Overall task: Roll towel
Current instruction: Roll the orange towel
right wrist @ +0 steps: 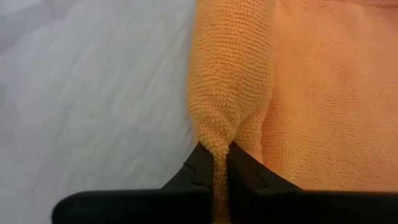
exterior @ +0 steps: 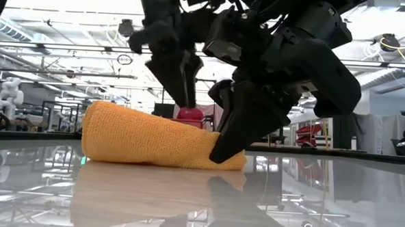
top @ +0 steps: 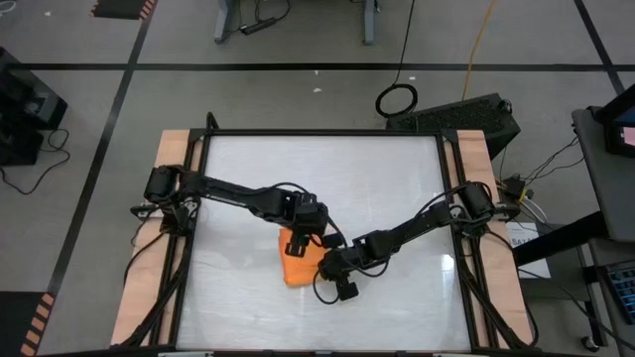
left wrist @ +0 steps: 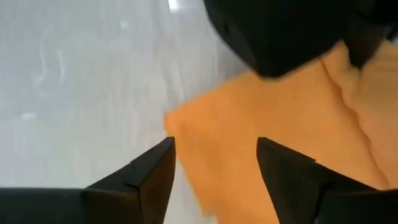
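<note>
The orange towel [top: 298, 263] lies bunched in a low, partly rolled lump [exterior: 146, 138] on the glossy table [top: 397, 198], near its middle. My left gripper [left wrist: 214, 165] hovers open above the towel's far part, fingers pointing down, touching nothing; in the low view its fingers [exterior: 187, 78] end just over the lump. My right gripper [right wrist: 214, 168] is shut on the towel at its right end [exterior: 221, 152]. My right gripper pinches a raised ridge of cloth at the towel's edge [right wrist: 214, 134] between its two fingertips, folded so more than one layer is caught. The fingers [exterior: 240, 122] slant down from the table's right side. The towel rests on the table, slack.
Wooden rails [top: 149, 248] and a black frame border the table on both sides. Bare glossy surface lies around the towel. On the floor beyond the far edge are a cable ring [top: 397, 99] and a black box [top: 476, 114].
</note>
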### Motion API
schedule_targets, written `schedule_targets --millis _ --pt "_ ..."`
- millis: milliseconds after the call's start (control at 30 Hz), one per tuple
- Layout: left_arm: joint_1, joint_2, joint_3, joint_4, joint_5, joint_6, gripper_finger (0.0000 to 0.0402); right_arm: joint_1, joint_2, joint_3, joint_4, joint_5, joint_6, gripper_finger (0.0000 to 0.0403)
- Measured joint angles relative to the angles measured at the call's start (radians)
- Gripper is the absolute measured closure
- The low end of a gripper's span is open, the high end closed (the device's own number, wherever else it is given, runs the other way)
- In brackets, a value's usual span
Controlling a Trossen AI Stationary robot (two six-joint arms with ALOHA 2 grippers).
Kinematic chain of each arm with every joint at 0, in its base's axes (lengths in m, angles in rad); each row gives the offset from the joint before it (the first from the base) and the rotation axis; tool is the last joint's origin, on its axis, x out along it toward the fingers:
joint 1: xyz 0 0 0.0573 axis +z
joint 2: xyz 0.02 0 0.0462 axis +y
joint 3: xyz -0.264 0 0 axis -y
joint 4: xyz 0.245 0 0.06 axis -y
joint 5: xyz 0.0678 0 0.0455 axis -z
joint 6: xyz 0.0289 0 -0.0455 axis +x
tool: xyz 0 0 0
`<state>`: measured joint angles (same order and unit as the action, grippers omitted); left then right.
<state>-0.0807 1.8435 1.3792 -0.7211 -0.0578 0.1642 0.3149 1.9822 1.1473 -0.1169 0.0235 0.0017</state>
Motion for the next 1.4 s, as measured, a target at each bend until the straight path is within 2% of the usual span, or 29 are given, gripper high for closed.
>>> schedule_targets --millis 133,233,367,467,600,700,867,1200,1300,1400 --pt "-0.009 0.000 0.090 -0.191 0.010 -0.042 0.0172 0.000 0.000 0.000 -0.001 -0.002 0.022 0.0394" --pt "-0.036 -0.002 0.130 -0.287 0.088 -0.099 0.0182 0.000 0.000 0.000 -0.001 -0.012 0.038 0.0395" --pt "-0.104 -0.014 0.136 -0.306 0.289 -0.152 0.0195 0.000 0.000 0.000 -0.002 -0.020 0.057 0.0395" --pt "-0.180 -0.014 0.136 -0.306 0.298 -0.207 0.0196 0.000 0.000 0.000 -0.002 -0.025 0.066 0.0395" --pt "-0.287 -0.014 0.135 -0.240 0.168 -0.271 0.0197 0.000 0.000 0.000 -0.005 -0.025 0.069 0.0395" --pt "-0.362 -0.014 0.135 -0.179 0.033 -0.320 0.0197 -0.001 0.000 0.000 -0.006 -0.030 0.083 0.0395" --pt "-0.437 -0.014 0.126 -0.127 -0.174 -0.395 0.0197 -0.002 0.000 0.000 -0.006 -0.031 0.088 0.0395" --pt "-0.535 -0.012 -0.067 0.065 -0.324 -0.598 0.0197 -0.016 0.000 0.000 -0.008 -0.037 0.116 0.0395" --pt "-0.564 -0.013 -0.105 0.121 -0.393 -0.601 0.0197 -0.022 0.000 0.000 -0.008 -0.052 0.118 0.0394" --pt "-0.573 -0.013 -0.162 0.178 -0.403 -0.578 0.0197 -0.028 0.000 0.000 -0.008 -0.060 0.119 0.0394"
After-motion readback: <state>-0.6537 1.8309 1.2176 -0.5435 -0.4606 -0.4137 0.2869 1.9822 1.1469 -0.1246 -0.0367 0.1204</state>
